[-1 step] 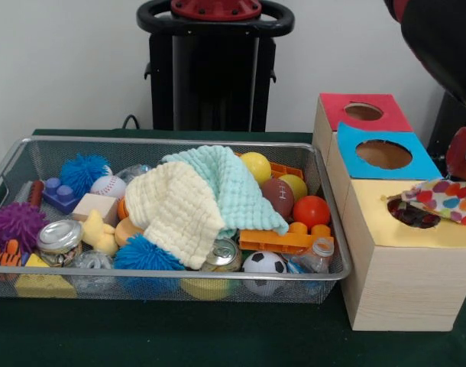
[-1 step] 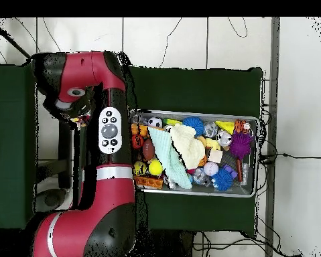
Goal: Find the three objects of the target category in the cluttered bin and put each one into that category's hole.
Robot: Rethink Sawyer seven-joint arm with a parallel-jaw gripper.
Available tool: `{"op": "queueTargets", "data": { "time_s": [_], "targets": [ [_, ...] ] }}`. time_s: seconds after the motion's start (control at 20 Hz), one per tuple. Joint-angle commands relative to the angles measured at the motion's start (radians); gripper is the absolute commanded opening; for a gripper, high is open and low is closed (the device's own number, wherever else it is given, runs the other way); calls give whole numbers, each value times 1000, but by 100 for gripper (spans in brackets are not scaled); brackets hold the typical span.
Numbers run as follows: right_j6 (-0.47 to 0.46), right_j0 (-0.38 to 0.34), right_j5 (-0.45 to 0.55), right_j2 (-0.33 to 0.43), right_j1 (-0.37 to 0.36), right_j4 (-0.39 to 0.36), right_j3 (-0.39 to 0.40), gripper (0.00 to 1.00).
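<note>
Gripper over yellow hole, patterned cloth beneath it; grip state unclear. Bin left of box.

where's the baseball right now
In the front view the baseball sits in the wire bin's far left part, just right of the blue spiky ball and behind the wooden block.

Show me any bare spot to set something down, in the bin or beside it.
The bin is packed wall to wall, cloths heaped mid-bin. Bare green table runs along its front wall. On the boxes, the yellow top is bare in front of its hole.
</note>
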Motion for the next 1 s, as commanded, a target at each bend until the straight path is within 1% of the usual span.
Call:
{"op": "queueTargets", "data": {
  "time_s": [0.05, 0.15, 0.5, 0.65, 0.8, 1.0],
  "targets": [
    [85, -78, -56, 11, -1, -41, 37, 0],
    [84, -79, -39, 21, -6, -28, 36, 0],
    [79, -87, 48, 26, 16, 17, -30, 0],
    [85, -83, 66, 31, 1, 27, -22, 0],
    [94, -84, 105, 16, -14, 39, -42, 0],
    [78, -98, 121, 15, -13, 58, -64, 0]
  ]
}}
